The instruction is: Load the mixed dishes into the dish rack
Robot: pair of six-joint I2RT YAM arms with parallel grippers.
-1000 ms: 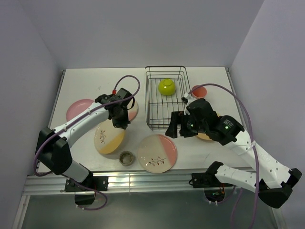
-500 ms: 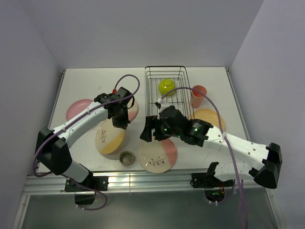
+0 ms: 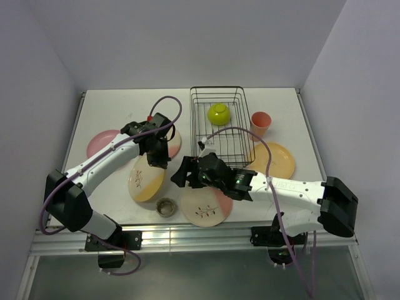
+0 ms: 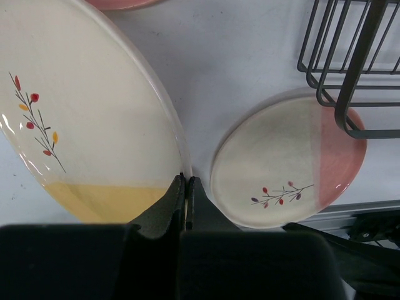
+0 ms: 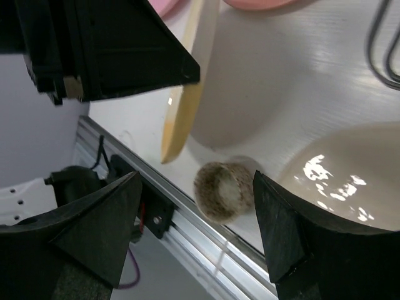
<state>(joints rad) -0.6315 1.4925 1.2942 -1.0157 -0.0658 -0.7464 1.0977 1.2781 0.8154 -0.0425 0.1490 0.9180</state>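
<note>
My left gripper (image 3: 157, 160) is shut on the rim of the cream-and-yellow plate (image 3: 146, 179) and holds it tilted off the table; the left wrist view shows the jaws (image 4: 185, 182) pinching the plate's (image 4: 87, 125) edge. My right gripper (image 3: 180, 174) is open and empty, well above the table. The tiny grey cup (image 3: 166, 206) stands upright just beyond its open jaws (image 5: 197, 181) in the right wrist view (image 5: 224, 190). The black wire dish rack (image 3: 232, 145) holds the lime-green bowl (image 3: 219, 114).
A cream-and-pink plate (image 3: 206, 205) lies near the front edge, also in the left wrist view (image 4: 287, 162). A second cream-and-pink plate (image 3: 173, 144) lies behind my left gripper. A pink plate (image 3: 102, 142) lies left, an orange-yellow plate (image 3: 275, 160) and a salmon-pink tumbler (image 3: 260, 124) right of the rack.
My right arm has swung left from beside the rack, across the cream-and-pink plate, toward the grey cup. My left gripper has tilted the cream-and-yellow plate up slightly.
</note>
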